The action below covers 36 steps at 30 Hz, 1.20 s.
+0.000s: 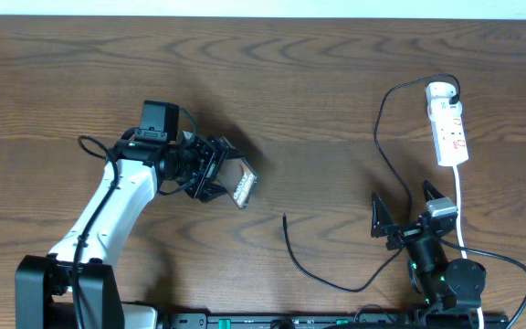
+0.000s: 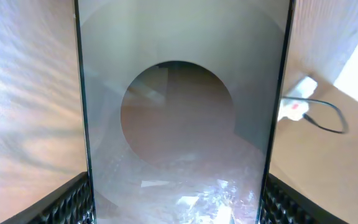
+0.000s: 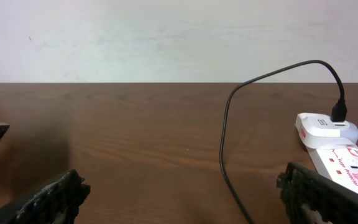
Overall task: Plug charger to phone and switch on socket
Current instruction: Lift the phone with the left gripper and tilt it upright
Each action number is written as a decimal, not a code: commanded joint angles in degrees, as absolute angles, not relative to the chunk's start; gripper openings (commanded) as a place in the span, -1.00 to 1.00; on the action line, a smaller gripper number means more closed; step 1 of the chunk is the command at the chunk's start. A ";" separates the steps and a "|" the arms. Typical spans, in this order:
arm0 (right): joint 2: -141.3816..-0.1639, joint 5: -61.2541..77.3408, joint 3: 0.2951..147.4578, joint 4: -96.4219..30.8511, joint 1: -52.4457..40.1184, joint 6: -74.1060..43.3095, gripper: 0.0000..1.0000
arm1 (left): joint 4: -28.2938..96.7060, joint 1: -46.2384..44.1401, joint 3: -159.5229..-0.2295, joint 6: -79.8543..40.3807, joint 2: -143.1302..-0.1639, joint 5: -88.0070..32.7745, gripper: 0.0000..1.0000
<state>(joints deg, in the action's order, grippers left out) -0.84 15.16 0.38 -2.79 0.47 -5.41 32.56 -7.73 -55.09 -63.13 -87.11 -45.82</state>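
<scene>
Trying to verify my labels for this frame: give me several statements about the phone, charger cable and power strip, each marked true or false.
1. The left end effector grips the phone. True.
2. The charger cable is plugged into the phone. False: its free tip lies on the table, apart from the phone.
3. The right end effector is open and holds nothing. True.
4. The white adapter lies loose, away from the power strip. False: it sits plugged into the strip's far end.
</scene>
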 commanded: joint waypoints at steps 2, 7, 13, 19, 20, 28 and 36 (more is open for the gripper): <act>-0.49 14.94 0.32 -3.05 -0.32 -5.10 0.99 | 32.51 -7.68 -57.21 -75.16 -85.93 -56.75 -0.86; -0.49 14.94 0.32 -3.05 -0.32 -5.10 0.99 | 32.49 -7.68 -57.21 -80.16 -85.93 -61.52 -0.86; -0.49 14.94 0.32 -3.05 -0.32 -5.10 0.99 | 32.49 -7.68 -57.21 -84.05 -85.93 -65.01 -0.85; -0.49 14.94 0.32 -3.05 -0.32 -5.10 0.98 | 32.49 -7.68 -57.21 -86.30 -85.93 -67.13 -0.86; -0.49 14.94 0.32 -3.03 -0.32 -5.10 0.99 | 32.49 -7.68 -57.21 -86.30 -85.93 -67.13 -0.86; -0.49 14.94 0.32 -3.05 -0.32 -5.10 0.99 | 32.49 -7.68 -57.19 -87.35 -85.93 -67.07 -0.85; -0.49 14.94 0.32 -3.05 -0.32 -5.10 0.99 | 32.56 -7.70 -57.19 -82.70 -85.93 -52.97 -0.86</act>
<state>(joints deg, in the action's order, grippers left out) -0.84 15.16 0.38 -2.76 0.47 -5.43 32.60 -7.73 -55.09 -85.97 -87.11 -60.29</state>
